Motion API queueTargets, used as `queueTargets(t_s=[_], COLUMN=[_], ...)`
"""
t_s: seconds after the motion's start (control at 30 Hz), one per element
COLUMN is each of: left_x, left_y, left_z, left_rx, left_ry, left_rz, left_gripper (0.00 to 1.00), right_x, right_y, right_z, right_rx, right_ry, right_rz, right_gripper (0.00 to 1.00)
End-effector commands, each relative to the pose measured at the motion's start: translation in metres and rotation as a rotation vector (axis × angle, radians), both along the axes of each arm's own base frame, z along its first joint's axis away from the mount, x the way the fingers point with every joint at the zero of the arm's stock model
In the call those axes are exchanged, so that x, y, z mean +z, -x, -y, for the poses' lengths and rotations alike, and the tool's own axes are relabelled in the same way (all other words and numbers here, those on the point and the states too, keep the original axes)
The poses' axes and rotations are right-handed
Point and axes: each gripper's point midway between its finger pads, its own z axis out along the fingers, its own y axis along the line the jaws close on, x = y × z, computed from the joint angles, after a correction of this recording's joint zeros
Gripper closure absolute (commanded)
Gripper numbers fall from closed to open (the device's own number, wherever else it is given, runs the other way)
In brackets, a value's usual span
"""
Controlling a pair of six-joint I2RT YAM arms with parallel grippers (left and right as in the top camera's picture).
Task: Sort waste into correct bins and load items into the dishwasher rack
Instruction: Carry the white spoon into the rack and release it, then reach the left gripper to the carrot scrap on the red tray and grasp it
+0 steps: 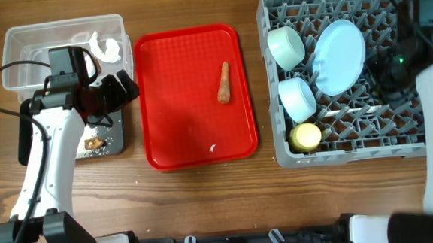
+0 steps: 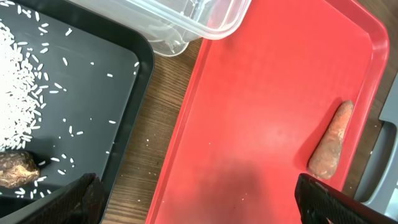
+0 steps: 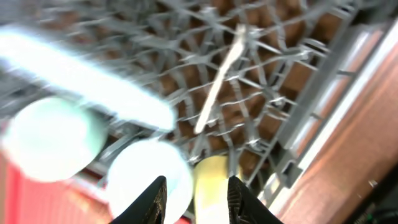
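Left pincer (image 2: 198,190) hangs spread as wide as it goes, with nothing between its fingers (image 2: 81,199). In view through the gap is the red serving tray (image 2: 261,93). The carrot-like stick (image 2: 331,140) lies on it just ahead of the finger on the rack side, untouched. Off the other finger sits the black tray (image 2: 118,81), with loose white rice (image 2: 25,93) scattered over it and the small brown food lump (image 2: 15,169) close beside that fingertip. Ahead of the pincer is a corner of the clear tub (image 2: 186,18), and from overhead it holds crumpled white paper (image 1: 107,49).

Over the dishwasher rack (image 3: 323,81) the view is blurred. Right pincer (image 3: 196,199) has its fingers (image 3: 152,199) parted a little and grips nothing. Well beyond the tips, the white spoon (image 3: 221,74) lies on the grid floor, clear of the pincer. The yellow cup (image 3: 211,177) shows in the gap, below the tips. A pale bowl (image 3: 149,174) stands beside it, a second bowl (image 3: 50,140) is farther out, and the plate (image 3: 87,81) is beyond them.
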Motion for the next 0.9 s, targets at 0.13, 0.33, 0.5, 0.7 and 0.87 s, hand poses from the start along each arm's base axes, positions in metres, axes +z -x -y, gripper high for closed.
queueTargets(t_s=[0.13, 0.33, 0.5, 0.7, 0.87], left_x=[0.010, 0.010, 0.010, 0.029, 0.031], left_y=[-0.005, -0.005, -0.005, -0.036, -0.038], left_z=[-0.003, -0.003, -0.003, -0.003, -0.001], left_rx=[0.005, 0.005, 0.005, -0.002, -0.011], left_ry=[-0.006, -0.006, -0.006, -0.007, 0.005], left_rz=[0.032, 0.032, 0.032, 0.184, 0.196], left_gripper=[0.00, 0.00, 0.00, 0.00, 0.00], right_x=[0.022, 0.035, 0.039, 0.033, 0.026], right_y=[-0.028, -0.065, -0.066, -0.059, -0.051], right_z=[-0.073, -0.149, -0.163, -0.156, -0.150], right_rx=[0.295, 0.832, 1.031, 1.167, 1.232], right_ry=[0.009, 0.192, 0.327, 0.393, 0.414], right_rz=[0.161, 0.315, 0.323, 0.264, 0.206], right_gripper=[0.47, 0.00, 0.00, 0.00, 0.00])
